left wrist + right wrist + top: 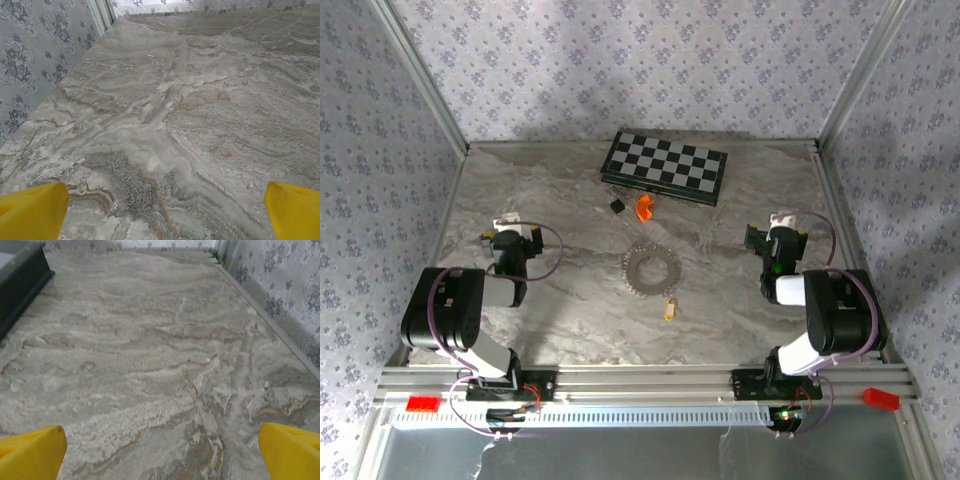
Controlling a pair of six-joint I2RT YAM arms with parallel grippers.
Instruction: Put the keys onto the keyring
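The keyring point(651, 269) lies as a silvery toothed circle of small links near the middle of the marble table. The tiny yellow-orange key point(669, 310) rests just in front of it, slightly right, apart from it. My left gripper point(508, 232) hovers over the table's left side, well away from both. In the left wrist view my left gripper point(165, 207) is open, its yellow fingertips point(32, 210) wide apart over bare marble. My right gripper point(769, 238) is at the right side. In the right wrist view my right gripper point(162, 450) is open, fingertips point(292, 447) spread, nothing between them.
A folded black-and-white chessboard point(665, 167) lies at the back; its dark edge point(20, 280) shows in the right wrist view. A small black cube point(616, 205) and a bright orange curved piece point(644, 207) sit in front of it. Patterned walls point(380, 180) enclose the table.
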